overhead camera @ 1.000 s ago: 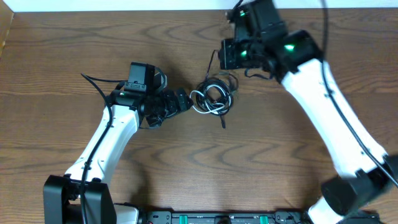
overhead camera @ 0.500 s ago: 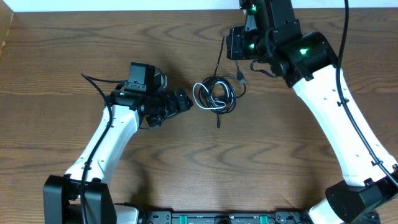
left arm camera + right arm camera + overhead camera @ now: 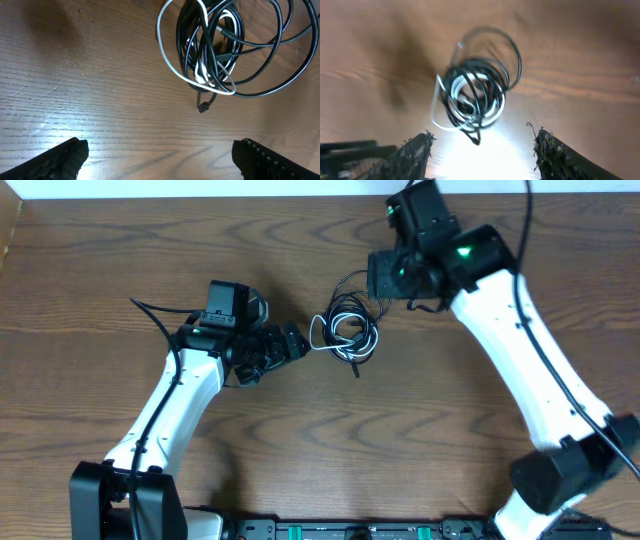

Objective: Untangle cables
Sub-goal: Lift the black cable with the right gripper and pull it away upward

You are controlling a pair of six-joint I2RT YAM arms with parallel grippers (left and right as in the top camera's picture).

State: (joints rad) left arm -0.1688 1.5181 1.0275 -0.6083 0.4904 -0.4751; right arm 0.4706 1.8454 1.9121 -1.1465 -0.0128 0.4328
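Cables (image 3: 347,336) in one loose tangle between left gripper (image 3: 160,155), wide, and right gripper (image 3: 482,142), parted, empty.

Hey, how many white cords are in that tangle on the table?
1. The white cord loops around the edge and down through the middle of the black cables, as seen from the left wrist camera. Another could be hidden beneath the black loops.

Black and white cables (image 3: 202,60), brown wood-grain table (image 3: 80,270), white left arm (image 3: 175,400), white right arm (image 3: 520,350), green light (image 3: 465,252)
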